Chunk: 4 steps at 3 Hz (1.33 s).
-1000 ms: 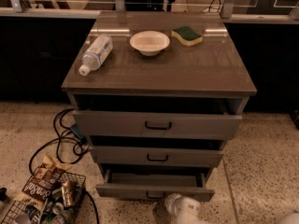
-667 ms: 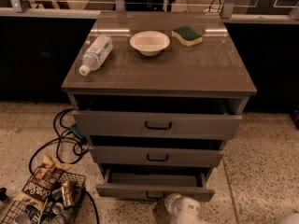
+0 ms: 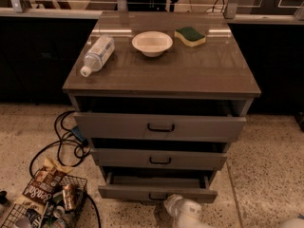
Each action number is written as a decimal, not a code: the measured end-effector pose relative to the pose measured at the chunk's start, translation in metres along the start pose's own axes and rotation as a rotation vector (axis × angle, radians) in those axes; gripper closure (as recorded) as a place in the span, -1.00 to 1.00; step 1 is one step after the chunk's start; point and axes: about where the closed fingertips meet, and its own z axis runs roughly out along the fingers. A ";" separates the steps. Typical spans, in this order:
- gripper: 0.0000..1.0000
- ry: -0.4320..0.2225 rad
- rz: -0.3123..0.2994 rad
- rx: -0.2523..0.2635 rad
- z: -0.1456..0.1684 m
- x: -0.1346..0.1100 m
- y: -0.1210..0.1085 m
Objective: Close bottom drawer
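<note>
The pincer's moved a little toward the cabinet since a second ago, as far as I can see. The pincer [image 3: 183,210] is still at the bottom edge of the shot, low down just in front of the bottom drawer [image 3: 156,193] and a bit right of its handle. It's basically a white blob from this angle, so I can't tell whether it's wide or narrow, or whether it's touching the drawer front.

The bottom drawer sits pulled out slightly less than before, lowest of the three, with a strip of its grey tray showing behind the front panel. The middle drawer [image 3: 159,159] and top drawer [image 3: 160,126] also stick out a little, each with a dark gap above.

On the surface [image 3: 199,75] there's a bottle [image 3: 97,54] lying on its side at the left, a white bowl [image 3: 152,43] in the middle and a yellow-green sponge [image 3: 190,36] just right of it. All of them are exactly where they were.

On the floor at the left, a wire basket [image 3: 19,212] holds a couple of cans [image 3: 69,196], and a chip bag [image 3: 40,183] lies across its top edge. Black cables [image 3: 64,139] loop between the basket and the cabinet.
</note>
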 end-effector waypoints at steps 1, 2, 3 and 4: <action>1.00 -0.017 0.002 0.005 0.004 -0.005 -0.001; 1.00 -0.017 0.002 0.005 0.004 -0.005 -0.001; 1.00 -0.017 0.002 0.005 0.004 -0.005 0.000; 1.00 -0.017 0.002 0.006 0.004 -0.005 0.000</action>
